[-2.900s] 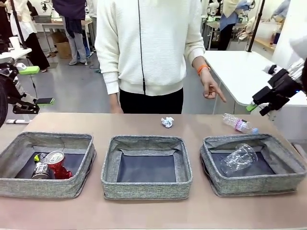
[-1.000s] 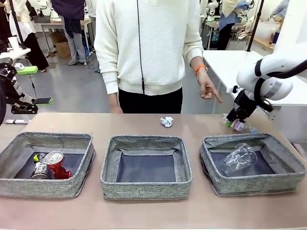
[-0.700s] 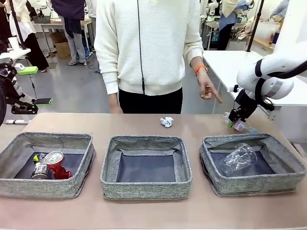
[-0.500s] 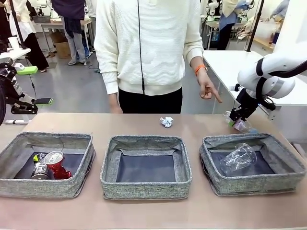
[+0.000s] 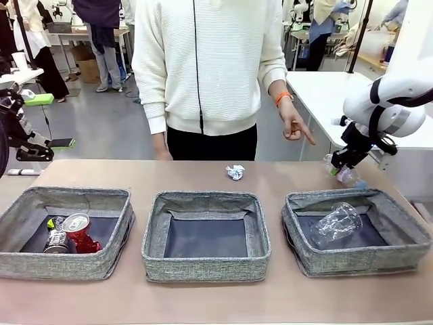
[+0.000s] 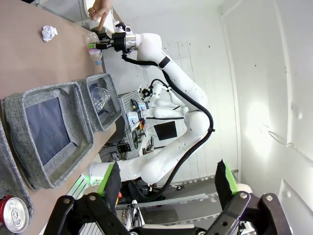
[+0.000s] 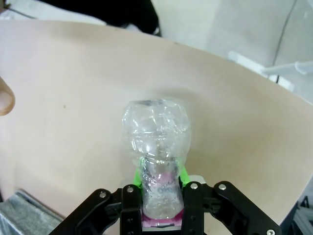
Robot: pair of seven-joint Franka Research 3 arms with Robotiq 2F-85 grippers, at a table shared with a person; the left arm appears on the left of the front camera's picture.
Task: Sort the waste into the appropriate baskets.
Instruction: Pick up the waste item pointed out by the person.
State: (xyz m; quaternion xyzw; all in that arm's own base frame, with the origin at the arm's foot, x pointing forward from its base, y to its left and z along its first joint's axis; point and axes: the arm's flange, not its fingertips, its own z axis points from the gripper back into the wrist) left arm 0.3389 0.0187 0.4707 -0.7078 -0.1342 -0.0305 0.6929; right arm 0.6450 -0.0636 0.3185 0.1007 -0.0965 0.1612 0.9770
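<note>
Above the tabletop (image 5: 203, 172), behind the right basket (image 5: 295, 233), the bottle (image 7: 155, 125) is clenched in the right end effector (image 7: 159, 172). Lift clear of the soft wall, then release low inside beside the cup (image 5: 335, 225). Left end effector (image 6: 167, 174) gapes.

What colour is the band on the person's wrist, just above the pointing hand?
Orange. The wristband shows best in the front view, just above the pointing hand.

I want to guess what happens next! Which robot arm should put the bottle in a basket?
Right. The right gripper is shut on the bottle, just behind the basket holding the cup. The left gripper is open, empty and far from it.
</note>
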